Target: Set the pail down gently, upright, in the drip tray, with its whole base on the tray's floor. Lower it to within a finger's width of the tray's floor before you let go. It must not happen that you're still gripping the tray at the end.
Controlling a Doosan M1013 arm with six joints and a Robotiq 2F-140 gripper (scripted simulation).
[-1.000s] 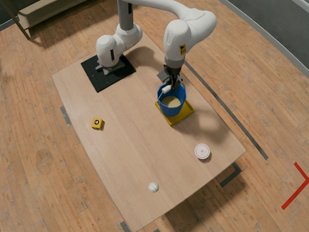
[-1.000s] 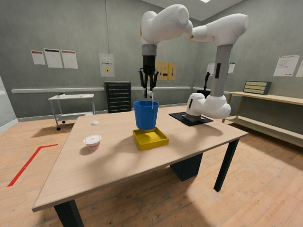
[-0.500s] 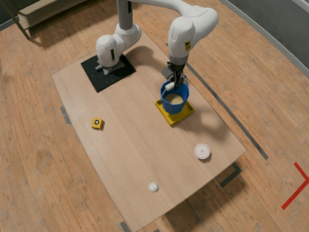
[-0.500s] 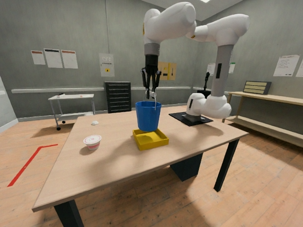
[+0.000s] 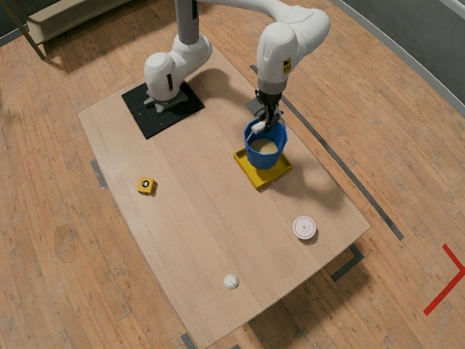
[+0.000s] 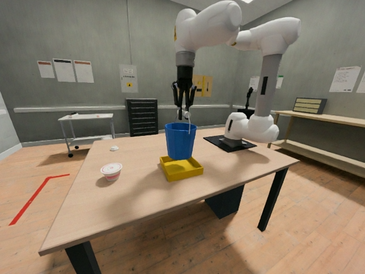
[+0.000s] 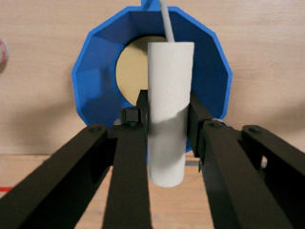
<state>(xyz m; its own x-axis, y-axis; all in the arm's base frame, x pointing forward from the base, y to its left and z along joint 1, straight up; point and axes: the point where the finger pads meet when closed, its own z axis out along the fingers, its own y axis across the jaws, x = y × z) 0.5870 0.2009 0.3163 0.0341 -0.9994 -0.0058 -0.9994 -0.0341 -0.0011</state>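
Observation:
The blue pail [image 6: 180, 140] hangs upright from its wire bail, over the yellow drip tray [image 6: 181, 168]. My gripper [image 6: 183, 110] is shut on the white grip of the pail's handle [image 7: 169, 112]. In the exterior view the pail's base sits about level with the tray's rim, above the tray's floor. From above, the pail [image 5: 266, 143] covers most of the tray [image 5: 262, 170], and only the tray's front and side edges show. In the wrist view I look down into the pail [image 7: 152, 76] past the handle grip.
A small yellow cube [image 5: 145, 185] lies at the table's left. A white cup with red rings [image 5: 304, 227] stands at the front right. A small white knob [image 5: 230, 281] lies near the front edge. The arm's base stands on a black plate [image 5: 162, 103].

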